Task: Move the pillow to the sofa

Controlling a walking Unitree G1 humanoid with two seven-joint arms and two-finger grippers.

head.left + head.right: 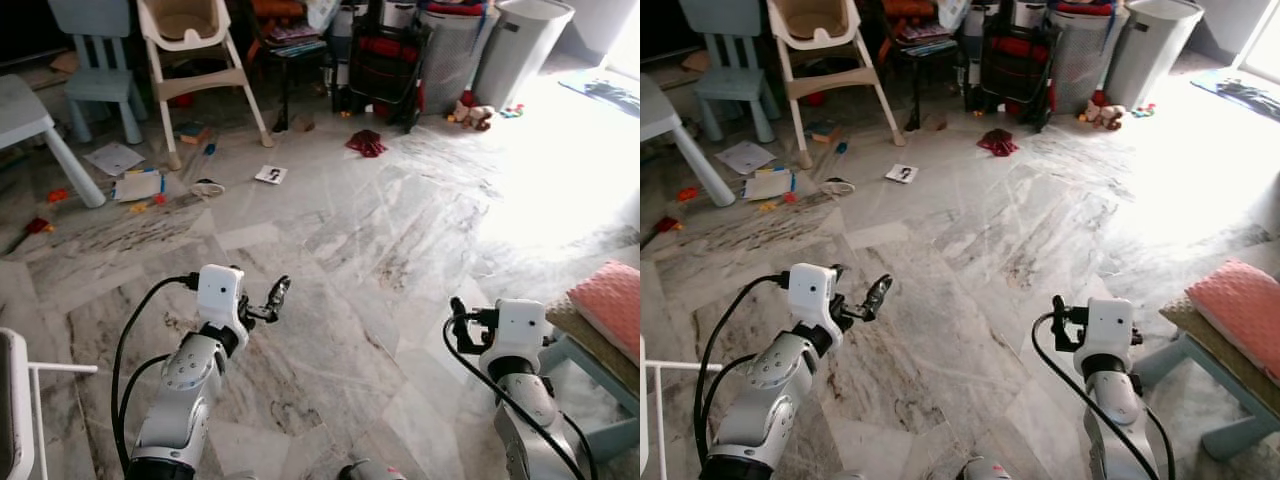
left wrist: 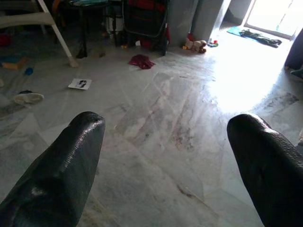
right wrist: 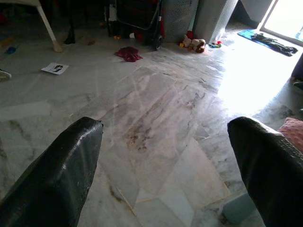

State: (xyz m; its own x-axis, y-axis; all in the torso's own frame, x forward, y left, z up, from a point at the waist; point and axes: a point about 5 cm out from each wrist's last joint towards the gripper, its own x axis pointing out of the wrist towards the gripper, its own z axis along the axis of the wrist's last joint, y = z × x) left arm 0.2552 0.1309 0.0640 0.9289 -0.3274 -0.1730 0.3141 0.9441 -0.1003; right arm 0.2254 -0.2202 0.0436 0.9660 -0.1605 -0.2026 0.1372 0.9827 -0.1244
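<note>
A pink pillow (image 1: 1241,306) lies on a low pale blue bench (image 1: 1203,375) at the right edge, near my right arm; its corner shows in the right wrist view (image 3: 293,130). My right gripper (image 1: 1058,322) is held up in front of me, left of the pillow and apart from it, open with nothing between its black fingers (image 3: 61,175). My left gripper (image 1: 275,298) is raised over the marble floor, also open and empty, its fingers (image 2: 57,175) wide apart.
Marble floor (image 1: 360,240) stretches ahead. At the back stand a high chair (image 1: 195,60), a blue child chair (image 1: 100,70), a stroller (image 1: 385,60) and a grey bin (image 1: 520,45). Papers (image 1: 125,170), toys and a red cloth (image 1: 366,143) litter the floor. A pale table (image 1: 30,120) stands at left.
</note>
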